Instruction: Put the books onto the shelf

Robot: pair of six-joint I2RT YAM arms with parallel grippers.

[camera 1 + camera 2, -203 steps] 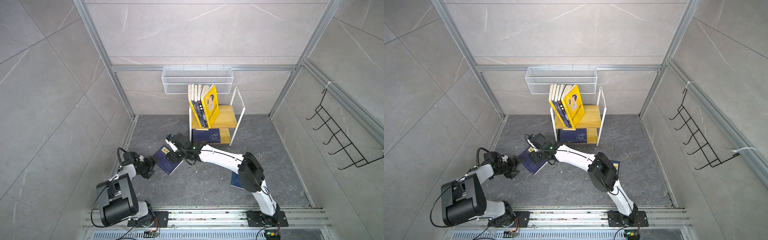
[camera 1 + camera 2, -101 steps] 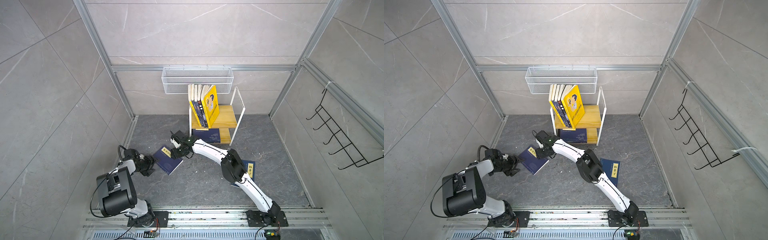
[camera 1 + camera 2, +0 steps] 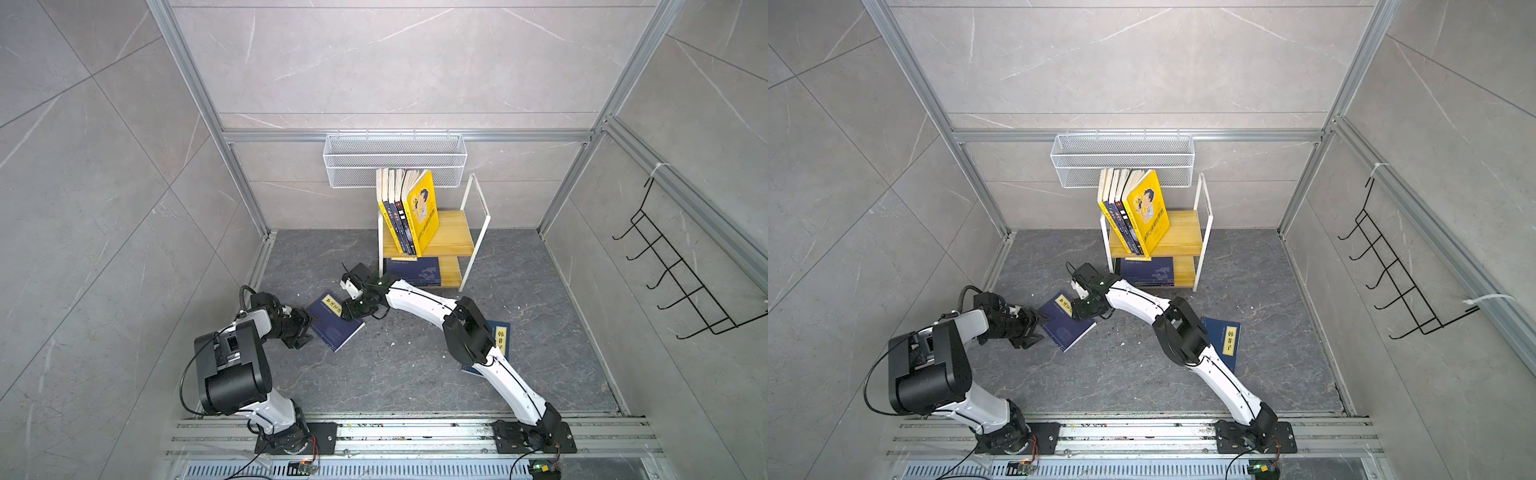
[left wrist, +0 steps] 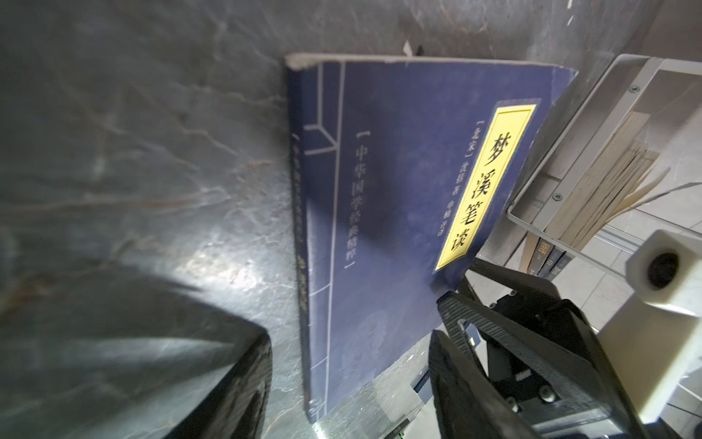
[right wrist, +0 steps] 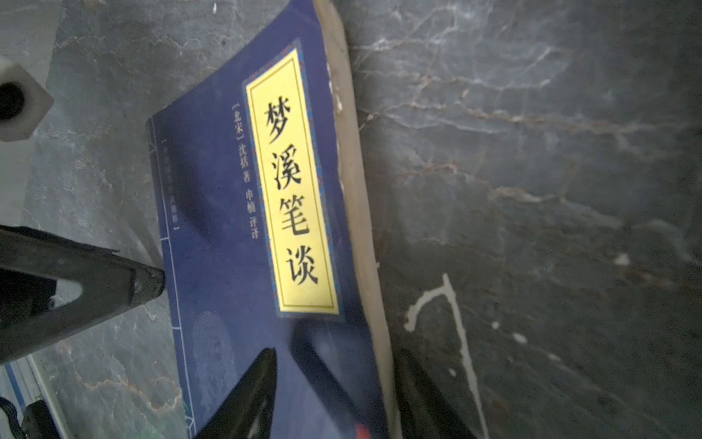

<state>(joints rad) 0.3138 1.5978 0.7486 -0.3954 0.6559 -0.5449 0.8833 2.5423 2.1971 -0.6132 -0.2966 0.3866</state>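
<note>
A navy book with a yellow title label (image 3: 334, 322) (image 3: 1065, 322) (image 4: 380, 209) (image 5: 235, 228) lies flat on the floor. My left gripper (image 3: 306, 326) (image 3: 1034, 325) (image 4: 349, 342) is open, its jaws astride the spine corner. My right gripper (image 3: 353, 309) (image 3: 1082, 309) (image 5: 336, 353) is open at the opposite page edge, with one finger over the cover and one on the floor. A second navy book (image 3: 498, 337) (image 3: 1227, 338) lies under the right arm. The shelf (image 3: 451, 241) (image 3: 1183, 237) holds several upright books (image 3: 409, 212) and a flat navy one (image 3: 413, 270).
A white wire basket (image 3: 395, 160) hangs on the back wall right above the shelf's books. A black hook rack (image 3: 681, 282) is on the right wall. The left arm's finger (image 5: 114, 281) touches the book's spine side in the right wrist view.
Both grippers' jaws have narrowed. The left gripper has barely moved beside the book's spine. The right arm's elbow has swung left while its gripper settled lower onto the book's far edge.
</note>
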